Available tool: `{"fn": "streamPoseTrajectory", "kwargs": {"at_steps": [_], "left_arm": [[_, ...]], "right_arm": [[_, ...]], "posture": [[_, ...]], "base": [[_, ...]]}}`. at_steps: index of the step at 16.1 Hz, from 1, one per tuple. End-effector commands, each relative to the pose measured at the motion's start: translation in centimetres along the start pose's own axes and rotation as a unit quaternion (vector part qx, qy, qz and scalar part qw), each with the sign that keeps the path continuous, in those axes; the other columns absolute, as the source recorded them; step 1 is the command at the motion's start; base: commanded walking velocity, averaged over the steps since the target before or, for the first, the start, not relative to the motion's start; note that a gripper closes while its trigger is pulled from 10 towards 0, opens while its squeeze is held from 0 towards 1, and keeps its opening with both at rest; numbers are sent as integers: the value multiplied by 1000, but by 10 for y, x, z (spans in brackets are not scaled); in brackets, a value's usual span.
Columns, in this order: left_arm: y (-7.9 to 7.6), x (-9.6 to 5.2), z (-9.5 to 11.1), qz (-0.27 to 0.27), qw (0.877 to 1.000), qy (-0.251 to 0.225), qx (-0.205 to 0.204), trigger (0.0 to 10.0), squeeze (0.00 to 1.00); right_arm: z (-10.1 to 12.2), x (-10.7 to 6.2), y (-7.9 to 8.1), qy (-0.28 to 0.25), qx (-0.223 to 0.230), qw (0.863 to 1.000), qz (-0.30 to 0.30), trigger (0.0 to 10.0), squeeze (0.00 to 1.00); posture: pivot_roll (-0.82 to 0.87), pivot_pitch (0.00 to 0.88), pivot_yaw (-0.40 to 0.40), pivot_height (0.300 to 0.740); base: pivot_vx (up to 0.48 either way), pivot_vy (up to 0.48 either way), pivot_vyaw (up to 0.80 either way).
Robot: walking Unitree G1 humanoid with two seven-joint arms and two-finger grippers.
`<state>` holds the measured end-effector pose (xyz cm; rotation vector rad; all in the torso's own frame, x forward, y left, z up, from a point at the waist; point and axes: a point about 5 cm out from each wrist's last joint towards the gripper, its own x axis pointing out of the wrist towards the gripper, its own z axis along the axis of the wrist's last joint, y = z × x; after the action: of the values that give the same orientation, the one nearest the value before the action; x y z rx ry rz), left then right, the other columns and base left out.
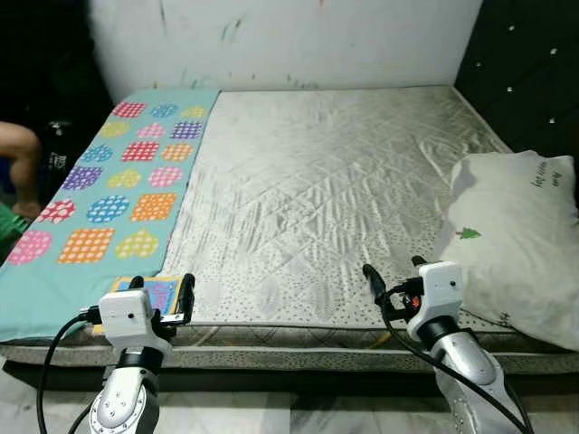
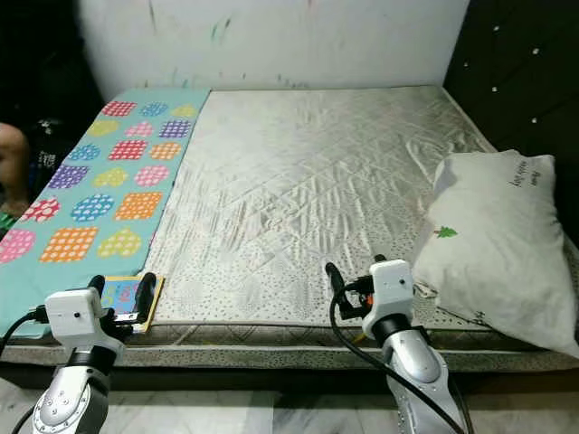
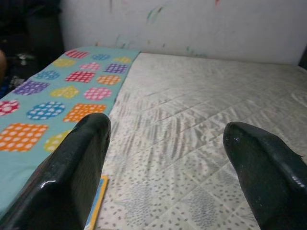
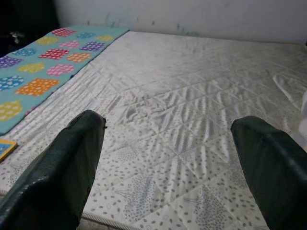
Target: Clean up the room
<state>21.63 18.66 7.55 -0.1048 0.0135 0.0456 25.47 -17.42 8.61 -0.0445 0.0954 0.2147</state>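
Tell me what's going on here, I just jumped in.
The robot stands at the side of a bare quilted mattress. Both hands hover open over the near edge, holding nothing: left hand above a small colourful book beside the teal patterned blanket, right hand near the white pillow. A person's leg shows at far left.

Wall (image 1: pixel 298 41): white, with paint marks, at 12 o'clock.
Headboard (image 1: pixel 534 81): dark, at 2 o'clock.
Floor (image 1: pixel 271 416): pale tiles.

Silver arms with white camera boxes, looping black cables; left gripper (image 1: pixel 163 287) and right gripper (image 1: pixel 394 273) fingers glossy black, perhaps plastic.
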Motion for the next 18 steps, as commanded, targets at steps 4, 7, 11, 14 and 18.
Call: {"fn": "streamPoseTrajectory", "kwargs": {"at_steps": [4,7,11,14,18], "left_arm": [[-4,5,5,-13,1000,-8,-4,10000,0],[-7,6,6,-20,1000,-10,-6,10000,0],[-9,8,9,-29,999,-15,-7,10000,0],[-10,7,8,-31,999,-13,-4,10000,0],[-14,8,7,-42,999,-12,-5,10000,0]], "right_arm": [[5,2,1,0,21,1000,-5,10000,0],[6,4,1,-2,14,1000,-5,10000,0],[6,6,7,0,14,1000,2,10000,0],[6,7,9,-1,2,1000,10,10000,0],[5,8,11,1,-11,1000,14,10000,0]], "posture": [[-116,0,57,740],[-117,0,65,740],[-109,0,65,740],[-109,0,65,740],[-109,0,64,740]], "base": [[0,0,-800],[0,0,0],[0,0,0],[0,0,0],[0,0,0]]}}
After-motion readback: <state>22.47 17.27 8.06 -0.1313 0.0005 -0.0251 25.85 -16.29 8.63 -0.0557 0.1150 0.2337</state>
